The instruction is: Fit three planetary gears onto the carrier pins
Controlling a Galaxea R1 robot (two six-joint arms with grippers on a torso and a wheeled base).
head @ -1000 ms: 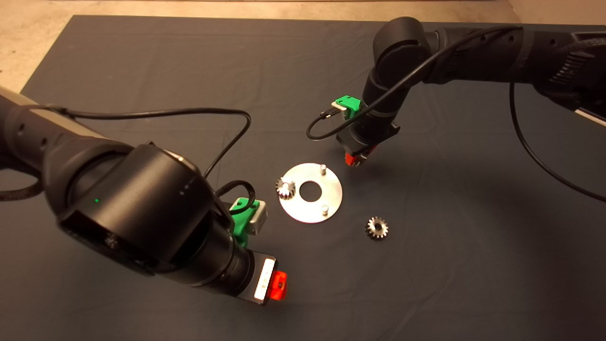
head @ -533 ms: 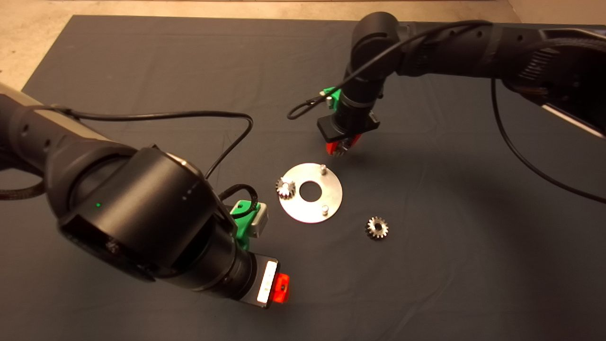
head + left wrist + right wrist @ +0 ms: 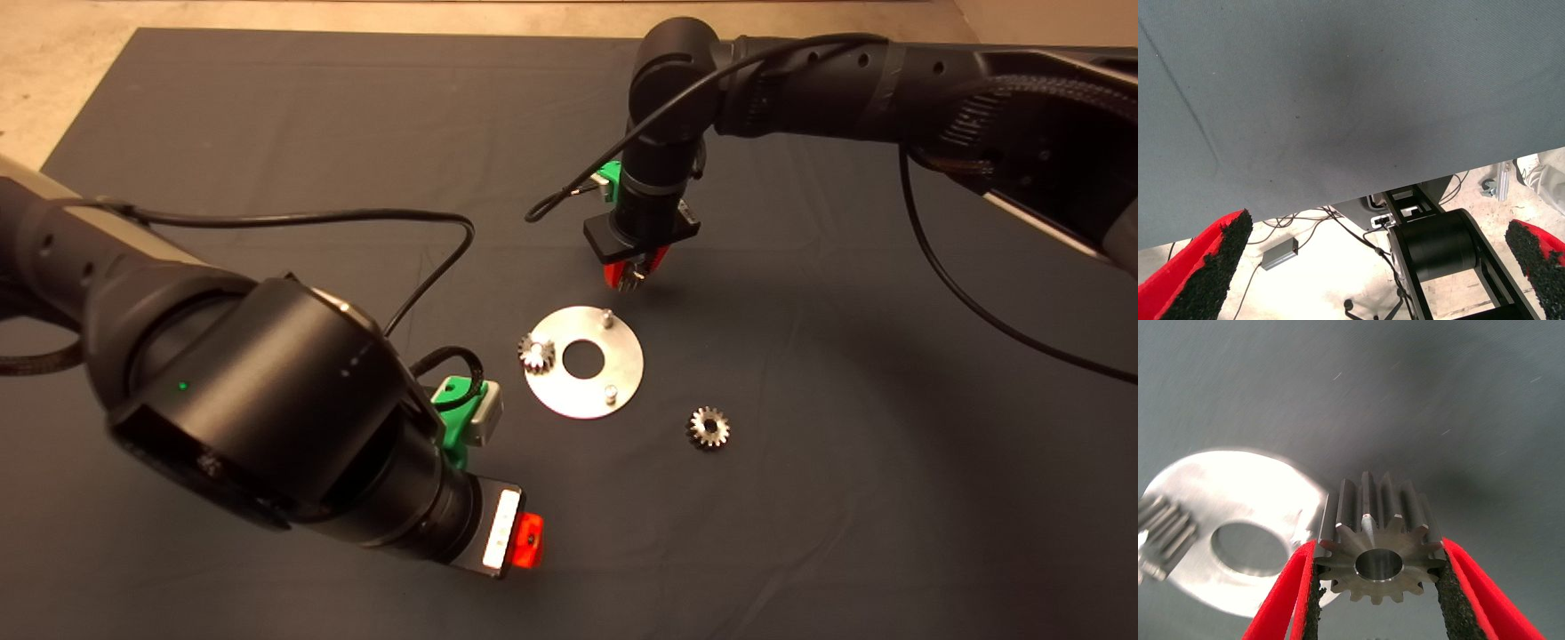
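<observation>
The silver carrier plate (image 3: 622, 356) lies mid-mat with two bare carrier pins (image 3: 605, 316) (image 3: 610, 392). One planetary gear (image 3: 536, 353) sits on the plate's left side, where a pin is hidden under it. Another gear (image 3: 709, 428) lies loose on the mat to the plate's right front. My right gripper (image 3: 632, 276) hovers just beyond the far pin, shut on a third gear (image 3: 1371, 513). The right wrist view shows that gripper (image 3: 1378, 568) pinching the gear by its teeth, bore facing the camera, with the plate (image 3: 1265, 490) behind it. My left gripper (image 3: 1371, 267) stands open and holds nothing at the mat's near left.
The big black left arm (image 3: 258, 409) covers the near-left mat, its cable (image 3: 356, 213) looping above. The mat's far edge meets tan floor (image 3: 53, 71). Past the mat's edge, the left wrist view shows floor cables and a black frame (image 3: 1438, 247).
The right gripper, carrying its gear, has swung left and farther back, from beside the plate's right rim to just beyond the far pin. The left arm has barely moved.
</observation>
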